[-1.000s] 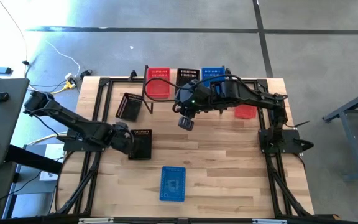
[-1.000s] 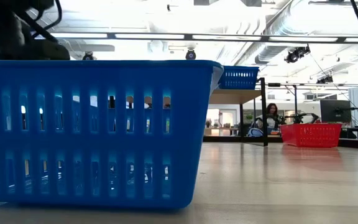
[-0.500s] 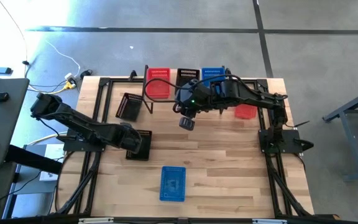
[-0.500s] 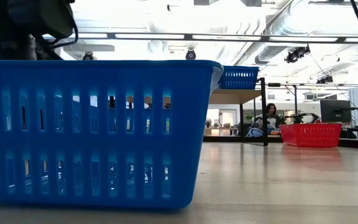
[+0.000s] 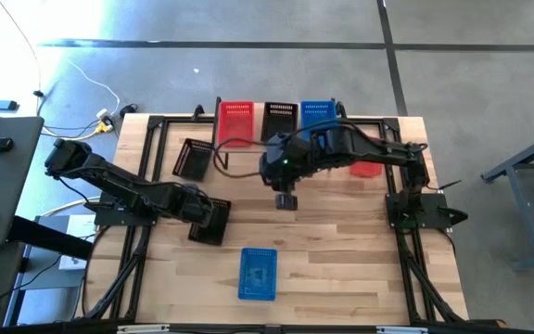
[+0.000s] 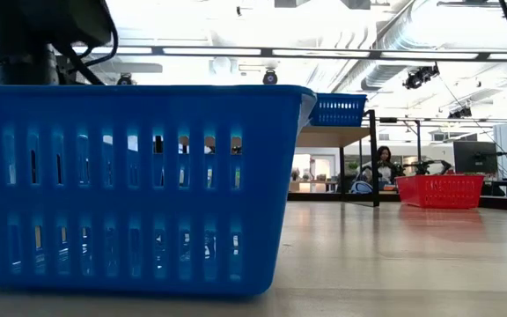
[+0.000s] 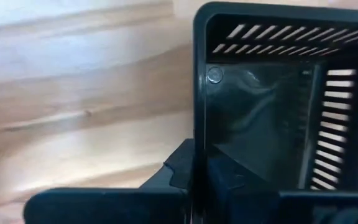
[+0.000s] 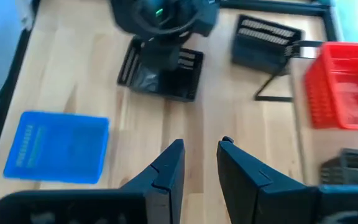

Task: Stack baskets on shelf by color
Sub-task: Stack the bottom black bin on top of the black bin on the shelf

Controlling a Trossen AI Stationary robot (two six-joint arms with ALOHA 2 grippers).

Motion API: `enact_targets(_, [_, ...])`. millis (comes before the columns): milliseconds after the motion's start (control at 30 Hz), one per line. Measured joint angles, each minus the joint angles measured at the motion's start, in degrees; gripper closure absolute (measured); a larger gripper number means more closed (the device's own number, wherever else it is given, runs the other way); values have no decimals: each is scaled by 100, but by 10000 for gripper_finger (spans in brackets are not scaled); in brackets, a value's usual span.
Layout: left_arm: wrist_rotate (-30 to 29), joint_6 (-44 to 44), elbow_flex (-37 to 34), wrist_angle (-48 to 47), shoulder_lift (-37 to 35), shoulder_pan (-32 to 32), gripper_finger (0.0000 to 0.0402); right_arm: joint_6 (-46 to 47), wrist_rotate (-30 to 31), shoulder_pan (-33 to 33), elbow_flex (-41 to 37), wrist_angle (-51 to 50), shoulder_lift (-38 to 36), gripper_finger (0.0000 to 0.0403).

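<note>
- Left hand (image 5: 204,211) sits low on the tabletop (image 5: 341,250), fingers clamped on the rim wall of a black basket (image 5: 213,221) — the left wrist view shows that wall pinched between them.
- Right hand (image 5: 286,199) hangs above the tabletop in front of the shelf (image 5: 276,130); its fingers (image 8: 169,165) stand a little apart with nothing between them.
- On the shelf: red basket (image 5: 237,114), black shelf basket (image 5: 280,113), blue basket (image 5: 316,111); a blue loose basket (image 5: 258,274) lies well in front of the shelf.

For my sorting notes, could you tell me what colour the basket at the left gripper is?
Black: the perforated plastic basket, clearest in the high view.
</note>
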Motion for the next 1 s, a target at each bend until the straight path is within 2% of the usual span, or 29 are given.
enact_targets(267, [-189,115,658,-49,0,-15,400,-245,35,309,-567,293,-2,320])
enact_targets(733, [-230,251,1524,-435,0,292,401,-531,21,916,-1764,2099,-11,320])
enact_targets(1000, [-195,254,1756,-457,0,643,401,-581,21,1133,-2370,3291,-2,320])
